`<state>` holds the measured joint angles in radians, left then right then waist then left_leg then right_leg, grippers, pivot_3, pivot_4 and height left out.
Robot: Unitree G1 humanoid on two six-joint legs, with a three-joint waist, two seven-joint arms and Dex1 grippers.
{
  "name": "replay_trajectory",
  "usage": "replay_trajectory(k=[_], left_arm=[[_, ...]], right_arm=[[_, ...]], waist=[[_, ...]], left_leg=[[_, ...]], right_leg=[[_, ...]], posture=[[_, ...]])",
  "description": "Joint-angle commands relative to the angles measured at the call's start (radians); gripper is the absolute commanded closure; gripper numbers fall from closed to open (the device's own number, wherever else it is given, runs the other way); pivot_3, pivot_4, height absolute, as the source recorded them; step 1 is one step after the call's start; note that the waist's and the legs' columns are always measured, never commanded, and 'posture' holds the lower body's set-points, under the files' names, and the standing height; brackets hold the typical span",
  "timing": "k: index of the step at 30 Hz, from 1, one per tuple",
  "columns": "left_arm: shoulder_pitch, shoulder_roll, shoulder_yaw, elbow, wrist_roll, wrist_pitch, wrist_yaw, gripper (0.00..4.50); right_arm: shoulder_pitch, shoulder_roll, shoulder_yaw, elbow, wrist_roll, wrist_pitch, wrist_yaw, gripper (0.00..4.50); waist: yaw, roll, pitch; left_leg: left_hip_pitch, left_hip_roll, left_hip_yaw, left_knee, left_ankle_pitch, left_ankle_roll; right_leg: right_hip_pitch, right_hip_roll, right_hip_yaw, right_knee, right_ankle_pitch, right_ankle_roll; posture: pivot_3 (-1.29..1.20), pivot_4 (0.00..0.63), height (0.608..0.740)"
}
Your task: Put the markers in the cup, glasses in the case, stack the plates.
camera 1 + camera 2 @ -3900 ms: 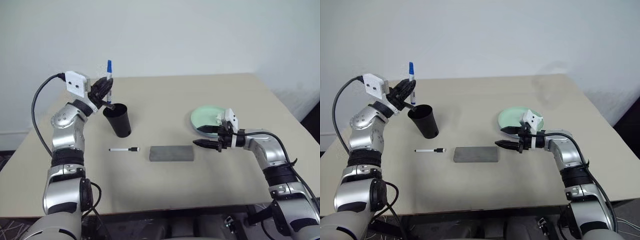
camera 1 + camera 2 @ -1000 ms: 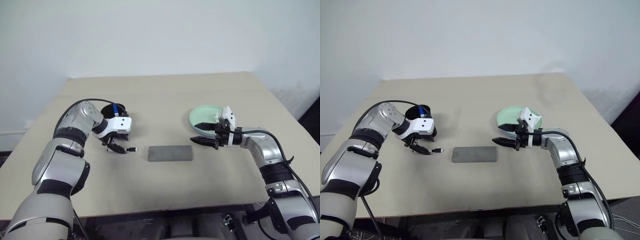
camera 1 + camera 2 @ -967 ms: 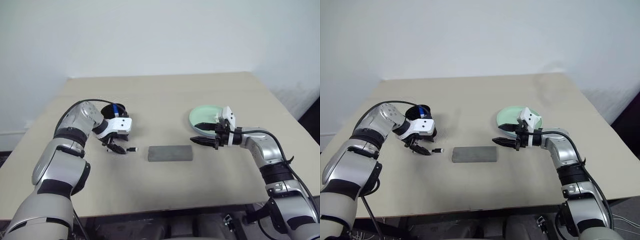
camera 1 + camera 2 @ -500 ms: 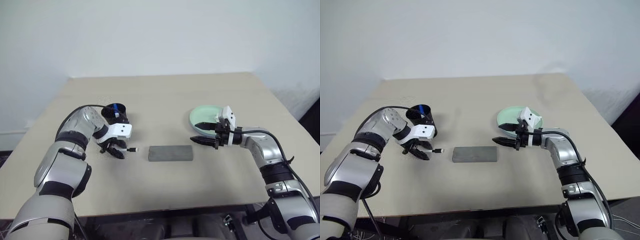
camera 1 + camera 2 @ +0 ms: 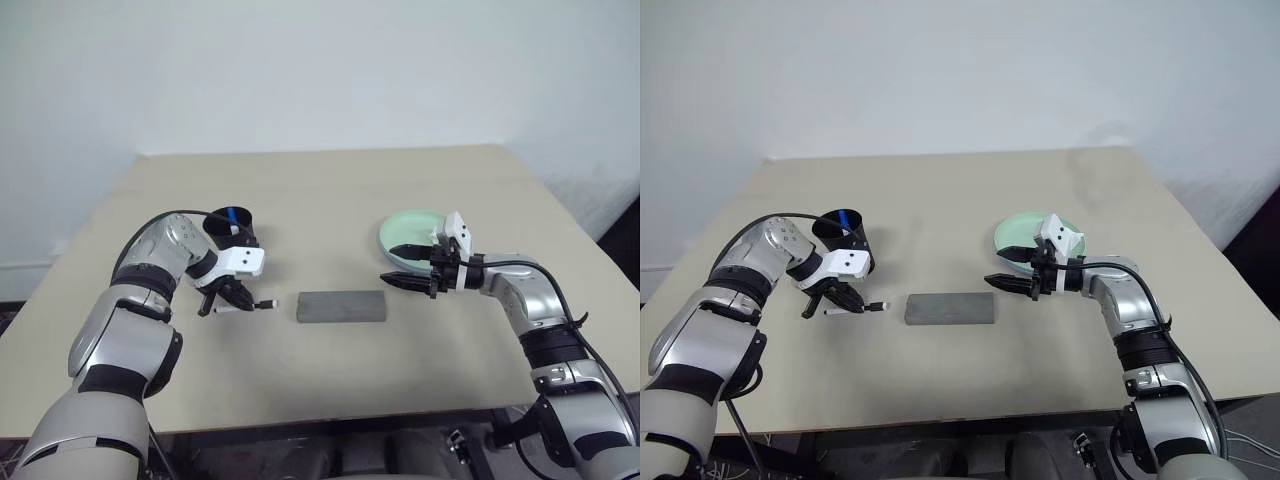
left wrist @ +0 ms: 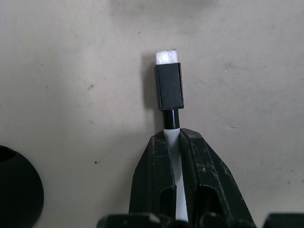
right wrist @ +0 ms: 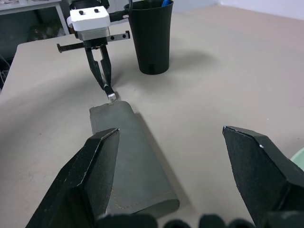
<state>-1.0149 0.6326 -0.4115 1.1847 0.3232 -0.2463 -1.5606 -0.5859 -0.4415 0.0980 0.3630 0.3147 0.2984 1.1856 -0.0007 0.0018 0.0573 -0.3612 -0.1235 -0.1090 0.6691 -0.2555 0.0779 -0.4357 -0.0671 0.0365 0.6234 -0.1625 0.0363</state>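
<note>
Both head views look forward and down from above the near edge of the bench (image 5: 400,180), taking in its whole top and the wall behind. The left wrist view looks steeply down, very close to the bench surface. The right wrist view looks low and nearly level across the bench, sharing the case (image 7: 130,156) and cup (image 7: 151,35) with the head views
</note>
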Motion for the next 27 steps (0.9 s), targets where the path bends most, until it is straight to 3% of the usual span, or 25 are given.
replay_trajectory(k=[1, 5, 12, 19, 27], left_arm=[[-0.012, -0.011, 0.077, -0.091, -0.134, 0.047, -0.051, 4.46], [0.006, -0.024, 0.19, -0.224, -0.282, 0.124, -0.045, 4.46], [0.061, -0.083, 0.442, -0.4, -0.461, 0.161, 0.278, 4.46], [0.114, -0.139, 0.613, -0.464, -0.504, 0.074, 0.695, 4.46], [0.175, -0.127, 0.669, -0.388, -0.473, -0.064, 0.96, 4.46]], right_arm=[[-0.022, -0.003, -0.026, -0.031, 0.016, -0.015, -0.002, 0.74], [-0.015, -0.007, -0.027, -0.041, 0.018, -0.01, -0.003, 0.74], [-0.018, -0.009, -0.029, -0.049, 0.016, -0.014, -0.01, 0.74], [-0.059, -0.006, -0.025, -0.05, 0.019, -0.018, 0.001, 0.74], [-0.079, -0.001, -0.025, -0.043, 0.019, -0.023, 0.011, 0.74]], waist=[[0.002, 0.0, 0.0], [0.0, 0.0, 0.0], [-0.002, 0.0, 0.0], [0.0, -0.001, 0.0], [0.0, -0.001, -0.001]], left_leg=[[0.0, 0.0, 0.0, 0.0, 0.0, 0.0], [-0.001, 0.0, 0.0, 0.001, 0.0, 0.0], [0.001, 0.001, 0.0, 0.0, -0.001, -0.002], [0.001, 0.001, 0.0, 0.001, -0.001, -0.006], [0.002, 0.001, 0.001, 0.001, 0.0, -0.006]], right_leg=[[0.0, 0.0, 0.0, 0.0, 0.0, 0.0], [0.0, 0.0, 0.0, 0.0, 0.0, 0.0], [-0.001, 0.0, 0.0, 0.0, 0.001, -0.001], [0.0, 0.0, 0.0, 0.0, 0.004, -0.003], [0.002, 0.0, 0.0, 0.0, 0.004, -0.004]], posture=[[0.0, 0.0, 0.74], [0.0, 0.0, 0.74], [0.0, 0.0, 0.74], [0.0, 0.0, 0.74], [0.0, 0.0, 0.74]])
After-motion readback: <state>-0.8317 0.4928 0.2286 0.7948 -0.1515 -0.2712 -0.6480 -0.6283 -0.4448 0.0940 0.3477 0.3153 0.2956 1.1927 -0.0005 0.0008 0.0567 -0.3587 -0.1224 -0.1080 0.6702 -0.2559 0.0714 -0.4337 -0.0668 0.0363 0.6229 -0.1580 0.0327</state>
